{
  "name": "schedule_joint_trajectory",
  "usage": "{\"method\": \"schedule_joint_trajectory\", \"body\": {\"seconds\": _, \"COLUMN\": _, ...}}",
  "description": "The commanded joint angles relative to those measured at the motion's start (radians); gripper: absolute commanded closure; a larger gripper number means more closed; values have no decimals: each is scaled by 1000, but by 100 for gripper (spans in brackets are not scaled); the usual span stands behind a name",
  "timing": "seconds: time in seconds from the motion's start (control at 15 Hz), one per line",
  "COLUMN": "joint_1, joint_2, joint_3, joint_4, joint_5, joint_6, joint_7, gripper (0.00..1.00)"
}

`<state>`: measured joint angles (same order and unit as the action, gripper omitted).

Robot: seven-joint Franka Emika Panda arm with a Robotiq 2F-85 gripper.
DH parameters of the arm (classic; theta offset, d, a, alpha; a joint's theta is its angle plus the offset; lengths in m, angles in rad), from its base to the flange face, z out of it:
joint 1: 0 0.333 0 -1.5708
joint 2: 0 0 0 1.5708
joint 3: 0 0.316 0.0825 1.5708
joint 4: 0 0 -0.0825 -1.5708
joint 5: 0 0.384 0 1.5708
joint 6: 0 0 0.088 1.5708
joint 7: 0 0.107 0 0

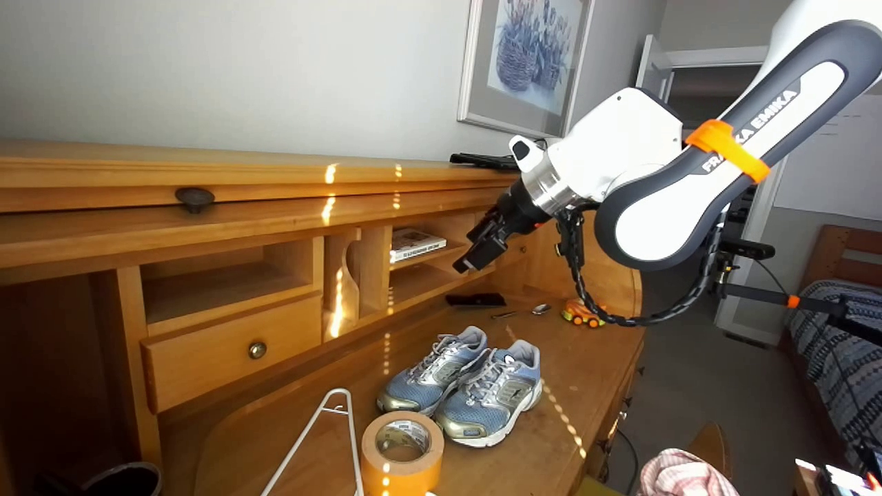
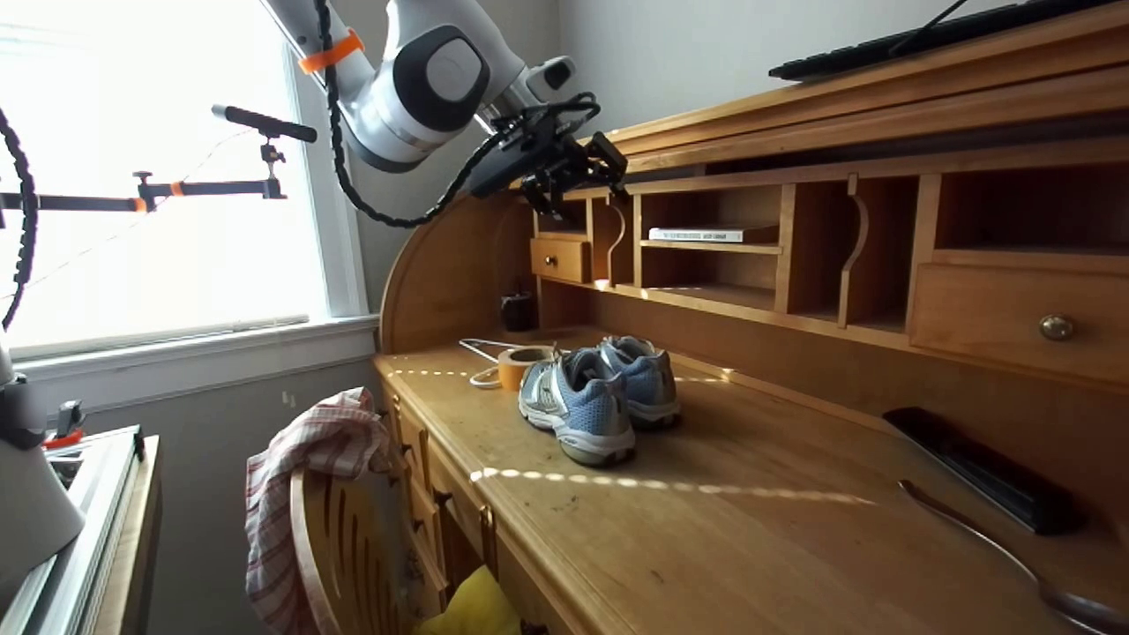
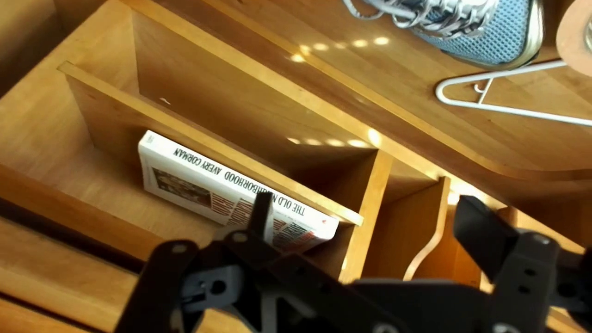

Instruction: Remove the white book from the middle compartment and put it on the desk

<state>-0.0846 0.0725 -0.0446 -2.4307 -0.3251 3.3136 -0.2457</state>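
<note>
The white book [image 3: 185, 159] lies flat on the upper shelf of the middle compartment [image 2: 714, 249], its lettered spine facing out. It shows in both exterior views [image 1: 418, 246] [image 2: 697, 235]. My gripper [image 3: 365, 201] is open and empty, its two black fingers wide apart in the wrist view. One finger covers part of the book in that view; I see no grip on it. In both exterior views the gripper [image 1: 475, 249] [image 2: 573, 181] is in the air in front of the upper compartments, apart from the book. The desk surface [image 2: 750, 547] lies below.
A pair of blue-grey shoes [image 1: 475, 386] stands on the desk. A tape roll [image 1: 403, 455] and a white hanger [image 1: 351, 441] lie beside them. A black object [image 2: 983, 467], a spoon [image 2: 970, 529] and an orange toy car [image 1: 582, 313] are also there. Wooden dividers [image 3: 370, 212] flank the compartment.
</note>
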Motion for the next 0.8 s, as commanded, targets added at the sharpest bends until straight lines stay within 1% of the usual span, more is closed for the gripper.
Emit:
{"method": "schedule_joint_trajectory", "body": {"seconds": 0.0, "joint_1": -26, "joint_2": 68, "joint_3": 30, "joint_4": 10, "joint_5": 2, "joint_6": 110, "joint_7": 40, "gripper": 0}}
{"method": "schedule_joint_trajectory", "body": {"seconds": 0.33, "joint_1": -67, "joint_2": 141, "joint_3": 45, "joint_4": 42, "joint_5": -28, "joint_6": 227, "joint_7": 91, "gripper": 0}}
{"method": "schedule_joint_trajectory", "body": {"seconds": 0.73, "joint_1": -120, "joint_2": 213, "joint_3": 54, "joint_4": 92, "joint_5": -33, "joint_6": 305, "joint_7": 135, "gripper": 0}}
